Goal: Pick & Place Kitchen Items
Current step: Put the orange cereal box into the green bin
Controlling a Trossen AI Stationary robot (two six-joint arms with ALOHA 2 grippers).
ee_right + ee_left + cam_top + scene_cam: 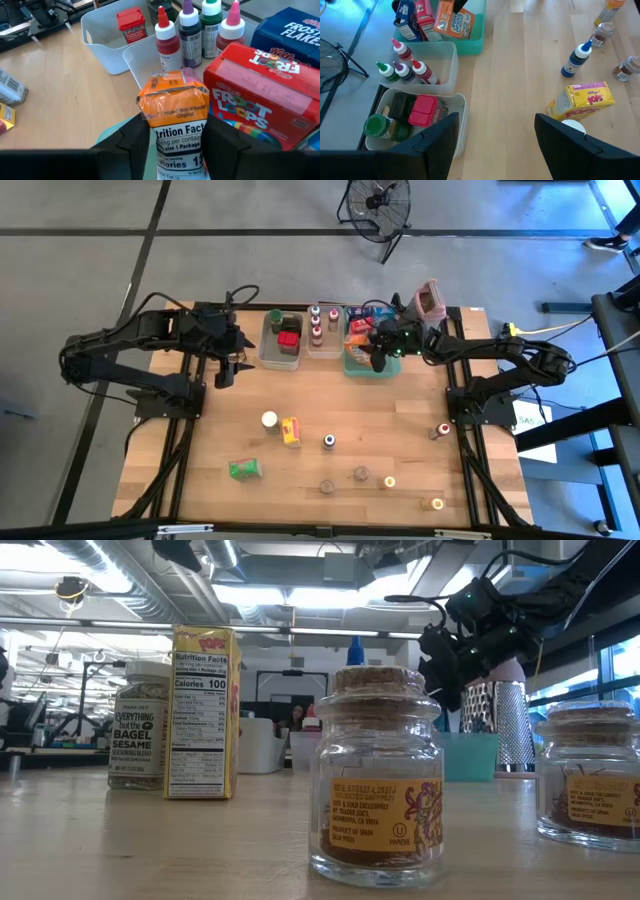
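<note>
My right gripper [378, 358] [177, 135] hangs over the green tray [350, 369] at the table's far side, opening around an orange Frosted Mini-Wheats box [175, 107]. A red Froot Loops box [265, 100] and a blue Frosted Flakes box [292, 30] stand beside it in the tray. My left gripper [225, 372] [495, 125] hovers open over bare table, just left of the tub with the red box [282, 342]. Out on the table lie a yellow Pops box [291, 430], a green box [245, 469], a blue-capped bottle [329, 442] and cork-topped jars [360, 474]. My right gripper has the orange box between its two fingers, one at each broad face below the crimped top. The fingers come slanting down from the table's right. The box stands upright inside the green tray; my fingers hide its bottom.
A clear tub of coloured-cap bottles [323, 330] stands between the red-box tub and the green tray. A metal grater with a pink top [430, 300] stands right of the tray. More small jars [433, 503] sit near the table's front right; the table's middle holds the yellow box and the blue-capped bottle.
</note>
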